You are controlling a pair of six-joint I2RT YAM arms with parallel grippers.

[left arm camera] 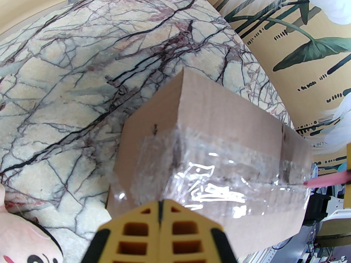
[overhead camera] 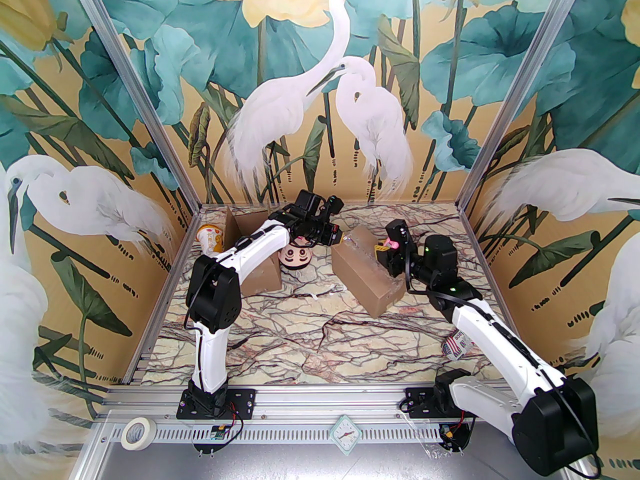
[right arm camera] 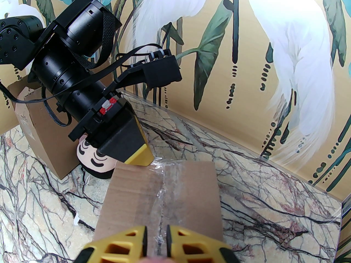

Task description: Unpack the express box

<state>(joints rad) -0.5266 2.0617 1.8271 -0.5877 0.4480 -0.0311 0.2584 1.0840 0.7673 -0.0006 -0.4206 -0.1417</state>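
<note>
With the taped box (overhead camera: 367, 278) lying right of the table's middle, the left gripper (left arm camera: 160, 201), fingers shut together at its far end, should press down while the right gripper (right arm camera: 156, 229), narrowly pinching a pink tool (left arm camera: 326, 180), draws it straight along the tape (left arm camera: 219, 174) between the 2 flaps.

Front-centre table (overhead camera: 300, 338) is bare, wide passage. Gap between open box (overhead camera: 265, 280) and taped box (overhead camera: 370, 288) narrows at the back, blocked by face toy (overhead camera: 296, 258). Cup (overhead camera: 210, 238) sits between open box and left wall. Can (overhead camera: 454, 346) lies front-right beside right arm (overhead camera: 495, 328).
</note>
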